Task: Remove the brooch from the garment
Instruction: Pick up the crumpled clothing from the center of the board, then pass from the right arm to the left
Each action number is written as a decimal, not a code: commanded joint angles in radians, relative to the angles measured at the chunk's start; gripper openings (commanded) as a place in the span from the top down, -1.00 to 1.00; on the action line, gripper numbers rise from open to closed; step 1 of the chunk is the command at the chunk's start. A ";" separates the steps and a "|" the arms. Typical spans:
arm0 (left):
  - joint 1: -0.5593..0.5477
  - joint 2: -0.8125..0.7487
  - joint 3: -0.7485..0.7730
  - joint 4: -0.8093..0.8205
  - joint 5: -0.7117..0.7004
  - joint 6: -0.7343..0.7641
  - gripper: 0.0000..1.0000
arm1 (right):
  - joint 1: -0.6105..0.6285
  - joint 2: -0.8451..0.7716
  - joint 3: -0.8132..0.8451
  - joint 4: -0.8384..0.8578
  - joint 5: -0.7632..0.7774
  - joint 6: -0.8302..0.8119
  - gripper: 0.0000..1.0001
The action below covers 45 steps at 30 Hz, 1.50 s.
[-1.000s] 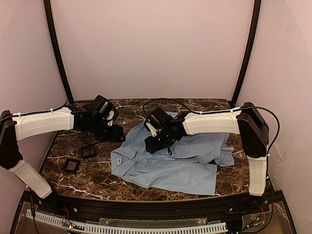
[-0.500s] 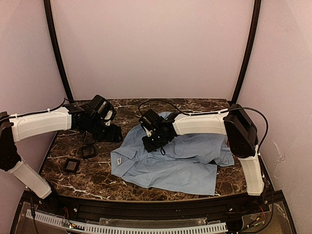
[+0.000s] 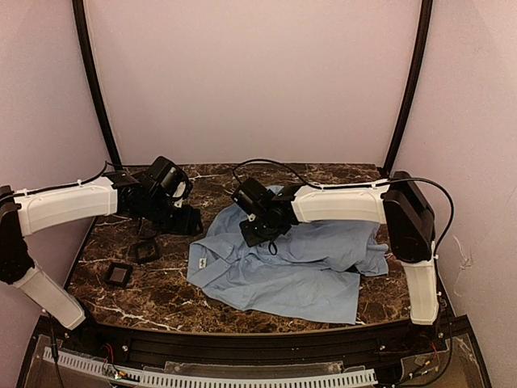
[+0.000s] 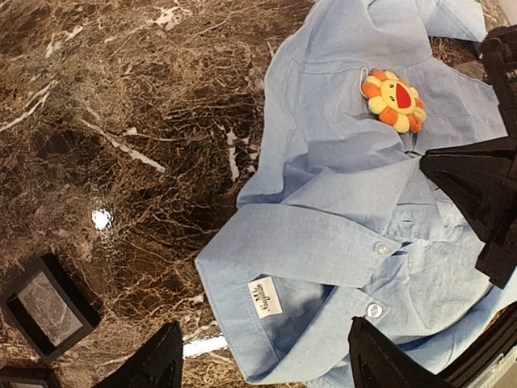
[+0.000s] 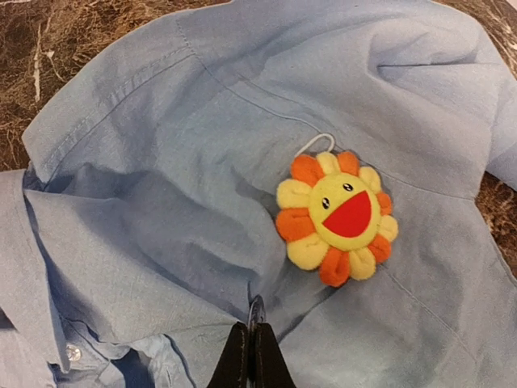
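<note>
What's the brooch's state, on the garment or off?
On: the brooch lies flat against the garment; the shut right gripper is beside it, not touching.

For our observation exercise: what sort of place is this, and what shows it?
Probably a robot lab test booth: two robot arms mounted at a marble-patterned table, plain pale walls closing it in, a light blue shirt with a flower brooch laid out.

The marble table [image 3: 380,295] bears the blue garment [image 3: 299,267] and two black square pads [image 3: 119,275].
</note>
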 commanded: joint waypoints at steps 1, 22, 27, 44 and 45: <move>0.004 -0.045 0.062 -0.021 0.012 0.028 -0.46 | 0.002 -0.160 -0.095 0.077 0.008 -0.015 1.00; 0.003 -0.012 0.134 0.228 0.475 0.017 -0.97 | -0.004 -0.552 -0.404 0.531 -0.393 -0.038 1.00; -0.007 -0.007 0.113 0.191 0.448 0.080 -0.98 | -0.010 -0.551 -0.420 0.560 -0.430 -0.007 1.00; -0.091 0.029 0.128 0.120 0.307 0.281 -0.39 | -0.038 -0.560 -0.456 0.606 -0.486 0.064 1.00; -0.096 0.031 0.129 0.124 0.302 0.283 -0.36 | -0.038 -0.560 -0.457 0.606 -0.490 0.065 1.00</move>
